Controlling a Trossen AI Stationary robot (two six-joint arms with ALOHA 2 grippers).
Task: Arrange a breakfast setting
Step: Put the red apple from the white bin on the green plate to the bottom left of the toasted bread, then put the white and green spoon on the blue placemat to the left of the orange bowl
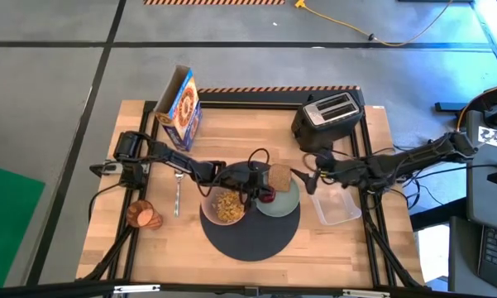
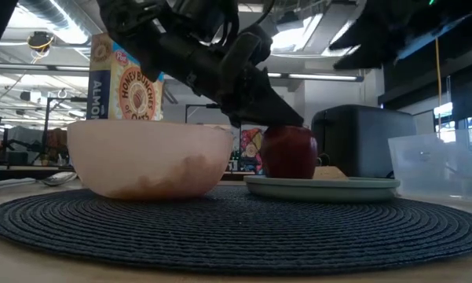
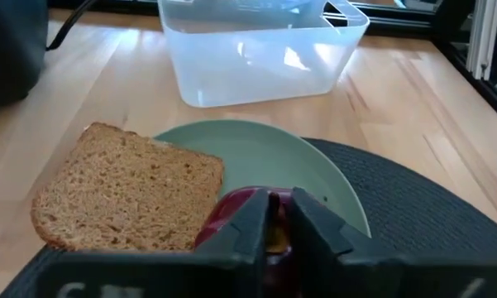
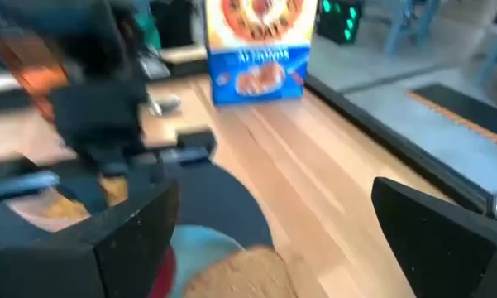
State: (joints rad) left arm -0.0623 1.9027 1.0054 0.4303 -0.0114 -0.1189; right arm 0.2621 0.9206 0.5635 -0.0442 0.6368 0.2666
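Left claw [image 3: 273, 228] sits nearly closed on the small red fruit [image 2: 289, 152], on the pale green plate [image 1: 285, 202] beside the toast slice [image 3: 128, 189]; right claw [image 1: 313, 179] gapes just beyond that plate. Bowl [image 1: 224, 205] placed; amber cup [image 1: 140, 215], spoon [image 1: 177, 195] likely remain

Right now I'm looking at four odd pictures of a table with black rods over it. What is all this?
Those rods are two robot arms, each ending in two fingers. One picture looks down from above, one looks level across the table, and two come from cameras on the arms' wrists. On the wooden table a dark round mat carries a pink bowl and a green plate with toast and a small red fruit. The left gripper is pinched on that fruit. The right gripper is moving, open, well above the table near the plate.
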